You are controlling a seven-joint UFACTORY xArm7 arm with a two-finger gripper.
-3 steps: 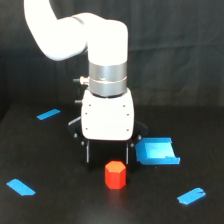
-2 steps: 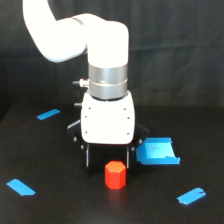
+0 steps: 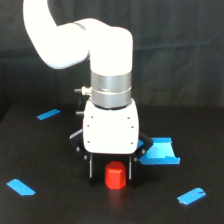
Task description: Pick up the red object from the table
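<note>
Your tool (image 3: pixel 111 172) is down over the red hexagonal block (image 3: pixel 115 175), fingers apart and straddling it on the tabletop (image 3: pixel 50 205) toward the near edge, left of the blue tray (image 3: pixel 161 152); closing and lifting remain.

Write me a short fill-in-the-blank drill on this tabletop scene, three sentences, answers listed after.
1. The hexagonal block between the end effector's fingers is colored ___.
2. The tray on the exterior view's right is colored ___.
3. The blue strips stuck on the table are made of ___.

Missing words: red; blue; tape
</note>
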